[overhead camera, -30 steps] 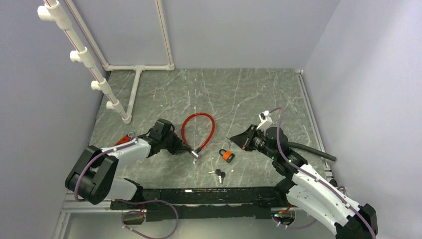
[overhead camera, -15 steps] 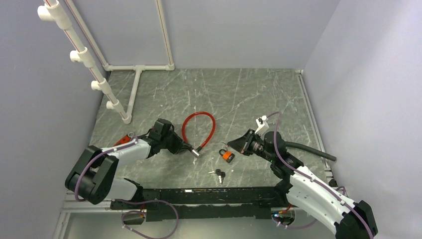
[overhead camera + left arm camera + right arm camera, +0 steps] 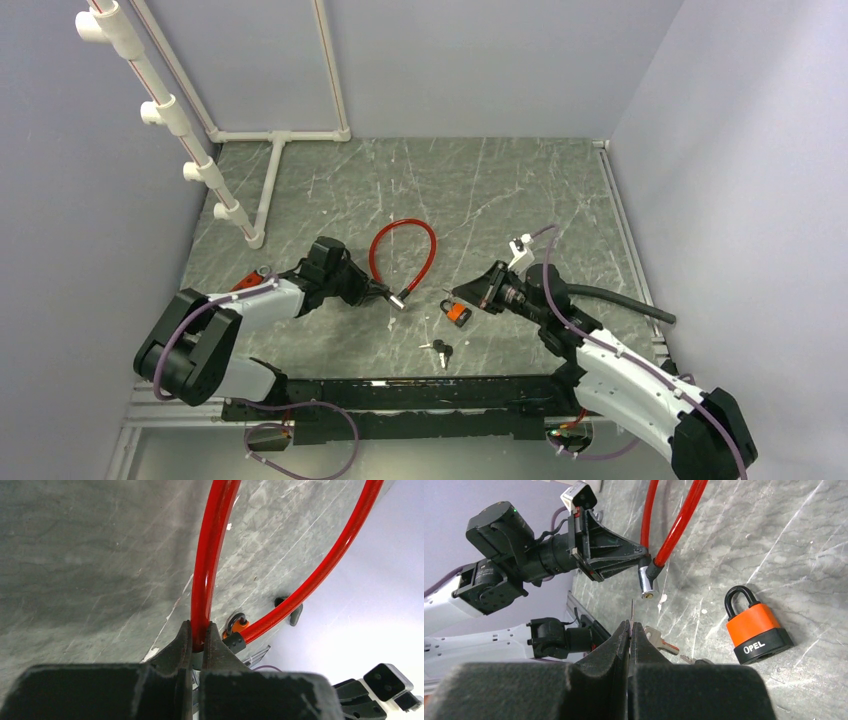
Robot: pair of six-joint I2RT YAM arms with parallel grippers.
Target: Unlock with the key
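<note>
Two grippers meet near the orange padlock. The left gripper clamps the red cable lock just left of it, steadying the keyhole end. The right gripper pinches the key, apparently aiming.

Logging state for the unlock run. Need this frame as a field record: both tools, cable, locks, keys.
left tool: shut on red cable, just behind its lock head
right tool: shut on key, thin blade edge-on past the fingertips
lock head: silver, end face toward right tool, apart from key
orange padlock: flat on table, shackle closed, untouched
spare keys: on table, between padlock and arm bases
</note>
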